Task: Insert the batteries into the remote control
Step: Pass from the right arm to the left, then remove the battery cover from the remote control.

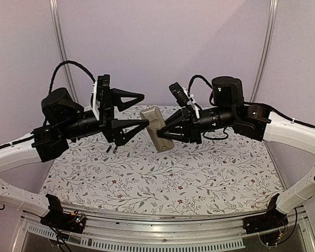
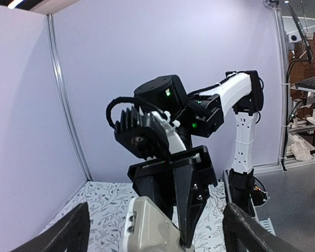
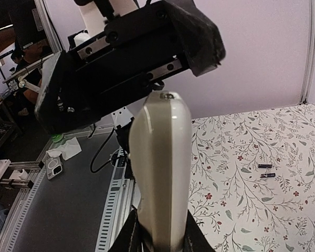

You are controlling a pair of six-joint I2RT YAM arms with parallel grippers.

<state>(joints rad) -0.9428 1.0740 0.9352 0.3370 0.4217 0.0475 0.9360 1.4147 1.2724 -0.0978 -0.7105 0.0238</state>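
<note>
From above, the slim tan-backed plastic remote control was seen clamped in the right end effector over the floral bench. From the left wrist, the left end effector was seen spread apart, perhaps clear of it. From the right wrist, two tiny dark cylindrical batteries were seen on the bench.

We are seeing the remote control running off the bottom edge, the batteries showing too small for detail.
</note>
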